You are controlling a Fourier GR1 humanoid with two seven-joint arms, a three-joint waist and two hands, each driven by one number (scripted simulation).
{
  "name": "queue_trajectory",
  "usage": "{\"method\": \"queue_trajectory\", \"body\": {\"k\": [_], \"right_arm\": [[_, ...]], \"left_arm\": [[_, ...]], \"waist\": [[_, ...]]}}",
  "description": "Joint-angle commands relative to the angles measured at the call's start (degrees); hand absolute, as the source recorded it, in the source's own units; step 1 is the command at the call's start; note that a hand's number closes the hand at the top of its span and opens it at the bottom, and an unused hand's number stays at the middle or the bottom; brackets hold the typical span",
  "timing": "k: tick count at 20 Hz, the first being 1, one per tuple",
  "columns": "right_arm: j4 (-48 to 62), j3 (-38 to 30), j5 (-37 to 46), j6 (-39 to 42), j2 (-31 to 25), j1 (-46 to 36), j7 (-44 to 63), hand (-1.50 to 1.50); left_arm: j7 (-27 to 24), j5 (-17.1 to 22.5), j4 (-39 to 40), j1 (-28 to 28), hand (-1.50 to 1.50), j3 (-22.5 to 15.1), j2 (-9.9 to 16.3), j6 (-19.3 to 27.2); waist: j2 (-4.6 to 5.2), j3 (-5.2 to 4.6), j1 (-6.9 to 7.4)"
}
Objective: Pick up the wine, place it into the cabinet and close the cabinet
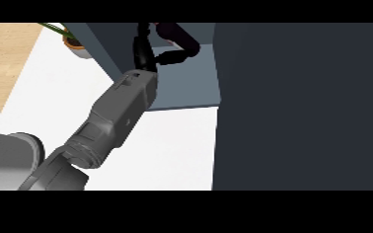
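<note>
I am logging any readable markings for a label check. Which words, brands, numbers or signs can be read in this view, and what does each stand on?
None can be read.
The wine bottle, held inside the cabinet by the hand, shows a pale patch near the top edge, too blurred to tell whether it bears text.
The cabinet's dark door, the grey forearm and the plant pot carry no visible writing.

Wine (175, 33) inside cabinet (191, 86), potted plant (73, 43) at its left
</note>
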Motion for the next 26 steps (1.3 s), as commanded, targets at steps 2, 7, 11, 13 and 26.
{"method": "queue_trajectory", "body": {"k": [2, 7, 11, 13, 26], "right_arm": [[-7.4, -1.5, -6.3, 0.3, -1.0, 1.2, 3.2, -1.50], [-10.3, 0.0, -6.7, -0.1, -0.1, 6.1, 2.6, -1.50], [-7.0, -2.0, -6.6, 0.9, -1.0, 3.6, 1.1, -1.50], [-10.4, -2.4, -7.7, 0.7, -1.0, 6.7, 1.5, -1.50], [-15.0, 0.1, -5.5, -0.5, -1.3, 10.0, 3.8, -1.50]], "left_arm": [[-1.7, 0.0, 1.1, -0.2, -1.50, 1.5, 1.5, -1.1], [-6.5, -1.0, -1.4, 2.1, -1.50, 1.4, 1.8, -6.3], [-5.4, -1.7, -2.2, 0.9, -1.50, 1.7, 2.2, -10.3], [-6.4, -1.6, -3.7, 0.8, -1.50, 2.1, 1.3, -10.2], [-7.9, -2.0, -19.8, 10.1, -1.50, 1.9, -0.7, -14.2]], "waist": [[0.27, -0.11, 0.48], [-0.21, -0.10, 0.82], [-0.26, -0.08, 1.90], [-0.61, -0.06, 1.92], [-1.67, -0.05, 3.94]]}}
